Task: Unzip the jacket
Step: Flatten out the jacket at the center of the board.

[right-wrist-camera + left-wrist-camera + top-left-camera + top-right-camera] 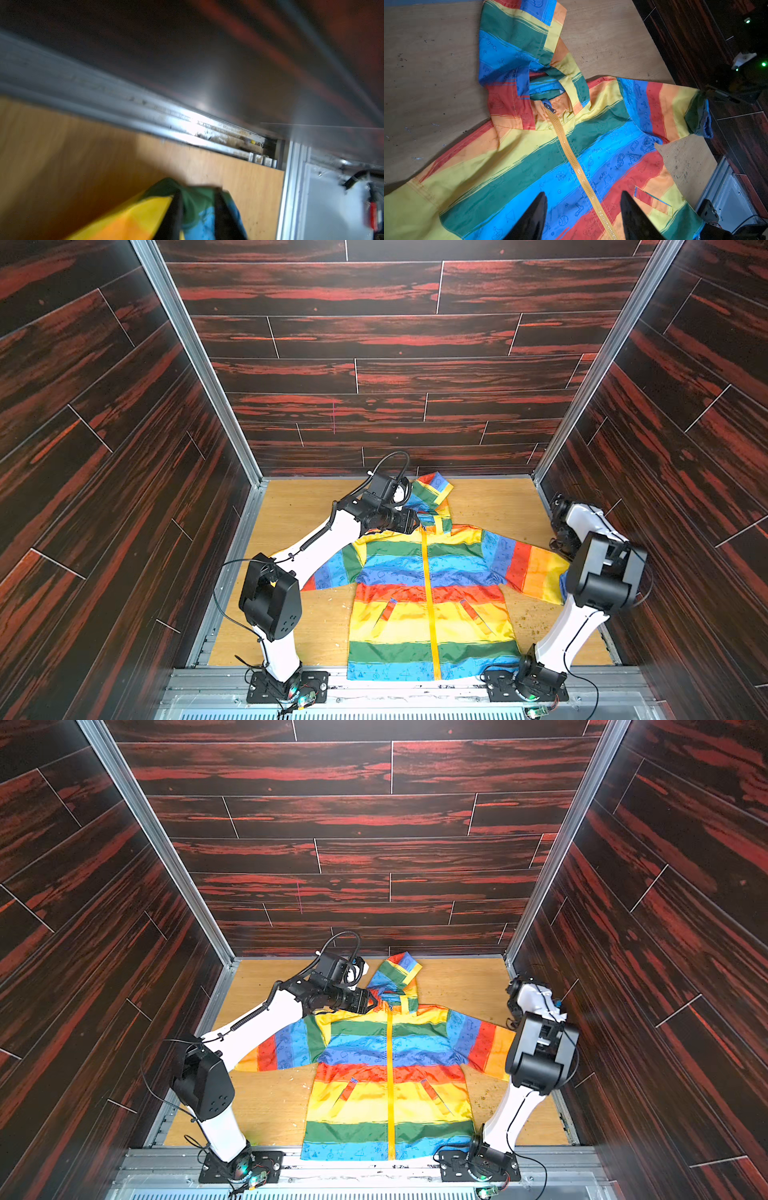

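The rainbow-striped jacket (395, 614) (353, 1094) lies flat on the wooden table, front up, hood toward the back wall. Its yellow zipper (430, 605) (571, 158) is closed from hem to collar, with the pull (550, 108) at the neck. My left gripper (411, 520) (370, 1000) (583, 192) hovers open over the upper chest beside the hood, the zipper running between its fingers. My right gripper (197, 189) is at the right sleeve's cuff (193, 207) (699, 116); its jaws stand apart with the green and blue cloth between them. That view is blurred.
The table (299, 506) is boxed in by dark wood-pattern walls and metal rails (145, 116). Crumbs (536, 614) lie on the wood right of the jacket. The arm bases sit at the front edge, and the hem reaches that edge.
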`<state>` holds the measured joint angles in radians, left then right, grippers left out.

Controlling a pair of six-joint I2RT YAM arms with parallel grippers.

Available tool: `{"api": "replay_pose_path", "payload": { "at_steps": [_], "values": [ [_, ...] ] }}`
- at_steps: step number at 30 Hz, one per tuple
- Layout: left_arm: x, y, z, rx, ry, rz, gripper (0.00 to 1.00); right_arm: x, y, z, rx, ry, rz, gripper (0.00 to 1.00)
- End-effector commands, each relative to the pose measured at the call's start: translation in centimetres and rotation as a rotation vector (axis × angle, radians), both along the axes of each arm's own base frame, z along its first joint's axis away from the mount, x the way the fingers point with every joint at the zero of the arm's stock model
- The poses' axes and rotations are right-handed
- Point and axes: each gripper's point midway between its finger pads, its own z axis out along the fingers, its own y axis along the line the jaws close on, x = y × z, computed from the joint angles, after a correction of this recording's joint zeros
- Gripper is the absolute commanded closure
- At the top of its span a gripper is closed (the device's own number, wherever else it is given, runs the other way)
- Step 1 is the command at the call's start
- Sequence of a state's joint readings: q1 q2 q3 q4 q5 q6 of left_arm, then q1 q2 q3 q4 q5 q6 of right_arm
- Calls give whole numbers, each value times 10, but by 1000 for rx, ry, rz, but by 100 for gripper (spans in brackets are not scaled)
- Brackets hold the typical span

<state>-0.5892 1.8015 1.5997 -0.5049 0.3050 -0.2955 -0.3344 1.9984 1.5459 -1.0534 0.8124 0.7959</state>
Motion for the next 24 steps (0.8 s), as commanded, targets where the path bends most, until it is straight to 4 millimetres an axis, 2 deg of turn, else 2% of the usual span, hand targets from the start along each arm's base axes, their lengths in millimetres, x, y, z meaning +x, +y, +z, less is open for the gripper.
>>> {"api": "replay_pose_path", "payload": {
  "at_steps": [1, 4, 9, 10, 12, 13, 15, 17, 18, 19, 21, 24],
  "values": [
    [-1, 3, 30, -21, -47, 3, 42, -4, -21, 5, -74, 92, -20, 63],
    [2, 5, 30, -13, -50, 15, 42, -1, -24, 21, -101, 82, -17, 62],
    [7, 1, 24, -15, -32, 28, 42, -5, -14, 65, -179, 4, 20, 57],
    [7, 0, 24, -19, -26, 26, 42, -5, -10, 71, -173, -12, 27, 57],
    [8, -2, 25, -30, -25, 26, 42, 9, 11, 77, -126, -71, 134, 59],
    [9, -2, 24, -32, -25, 27, 42, 24, 35, 73, -59, -122, 234, 62],
    [11, -3, 23, -29, -25, 30, 42, 49, 94, 56, 105, -216, 431, 70],
    [11, -3, 19, -21, -19, 32, 42, 55, 158, 28, 248, -202, 560, 75],
    [12, -3, 18, -19, -18, 33, 42, 50, 174, 16, 282, -170, 569, 79],
    [12, -2, 17, -16, -15, 34, 42, 42, 186, 1, 293, -125, 558, 81],
    [11, -2, 16, -13, -11, 33, 42, 21, 190, -18, 284, -41, 492, 77],
    [9, 2, 12, 16, -11, 31, 42, -17, 171, -26, 193, 51, 364, 62]
  ]
}}
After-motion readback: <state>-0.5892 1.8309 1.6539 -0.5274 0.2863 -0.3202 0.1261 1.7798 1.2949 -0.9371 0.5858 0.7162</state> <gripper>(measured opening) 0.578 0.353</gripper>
